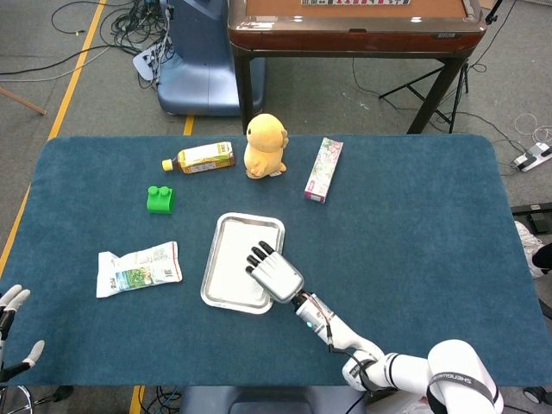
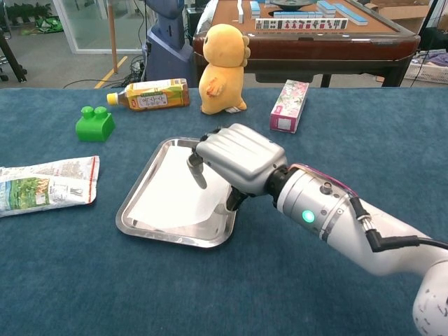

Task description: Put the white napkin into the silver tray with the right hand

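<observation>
My right hand [image 2: 234,159] hovers over the silver tray [image 2: 140,215], and the white napkin [image 2: 171,196] lies flat inside it, one corner running under my palm. My fingers [image 2: 196,170] curl downward, apart, and I judge they hold nothing, though whether a fingertip touches the napkin I cannot tell. To do this well, I would lift straight up, fingers loose, so the sheet does not drag out over the rim. My palm hides the tray's right edge and the napkin's corner there. At the bench's near-left edge my left hand [image 1: 12,312] is cut off, its fingers apparently spread.
</observation>
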